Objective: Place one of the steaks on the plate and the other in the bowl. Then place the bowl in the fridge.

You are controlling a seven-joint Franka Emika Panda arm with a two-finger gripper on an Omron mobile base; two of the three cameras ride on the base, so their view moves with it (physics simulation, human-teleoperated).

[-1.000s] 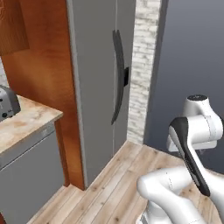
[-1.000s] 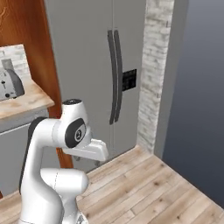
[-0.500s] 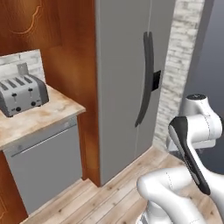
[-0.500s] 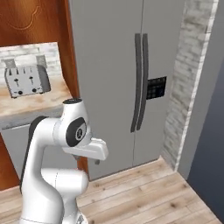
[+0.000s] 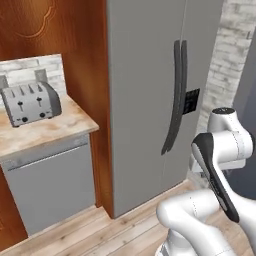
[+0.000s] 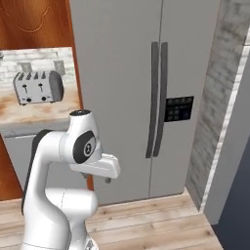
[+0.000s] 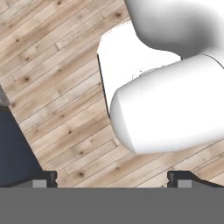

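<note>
The fridge stood closed, both grey doors shut and the two long black handles side by side down the middle, a dark dispenser panel just to the right of them. Over the last second the whole picture had slid sideways: a second ago the fridge sat at an angle, and it now faced the base cameras nearly square. That was the base turning, not the fridge moving. I judged the robot was still getting into position and no step of the task had begun.

Left of the fridge ran a wood cabinet side, then a pale worktop with a grey appliance front under it. A silver toaster sat on the worktop against the tiled wall.

The tool was tucked low and pointed at the plank floor, its two dark tips spread wide with nothing between them.

Neither the steaks, the plate nor the bowl could be placed from here; they still had to be found before the fridge was of use.
</note>
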